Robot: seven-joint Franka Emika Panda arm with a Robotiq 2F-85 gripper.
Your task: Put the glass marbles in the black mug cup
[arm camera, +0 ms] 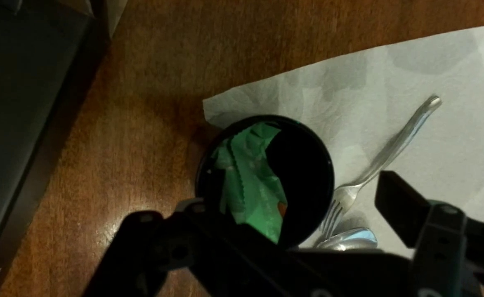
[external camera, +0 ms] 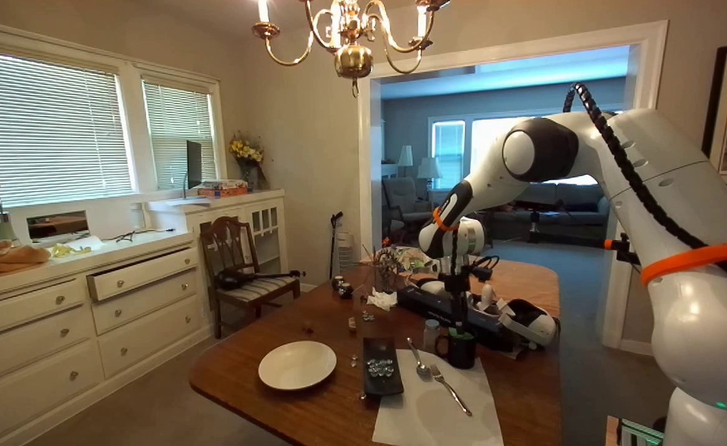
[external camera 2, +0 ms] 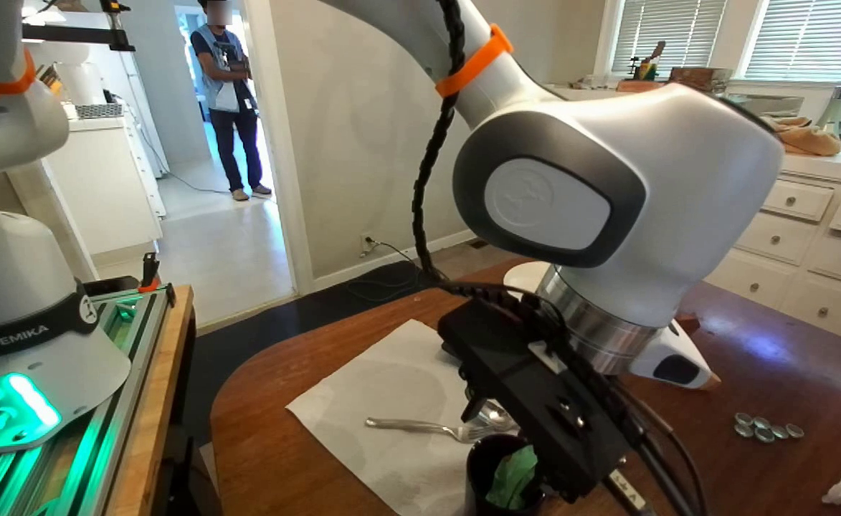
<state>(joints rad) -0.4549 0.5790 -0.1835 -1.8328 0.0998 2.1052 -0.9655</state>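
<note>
I'm at the black mug [external camera: 462, 353], gripper [arm camera: 303, 192] spread wide; green wrapper [arm camera: 252, 181] inside, glass marbles [external camera: 380, 368] outside, all left, I reckon.

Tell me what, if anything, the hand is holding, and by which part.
Nothing is held: the hand is open at the black mug, which has a green wrapper inside.
</note>
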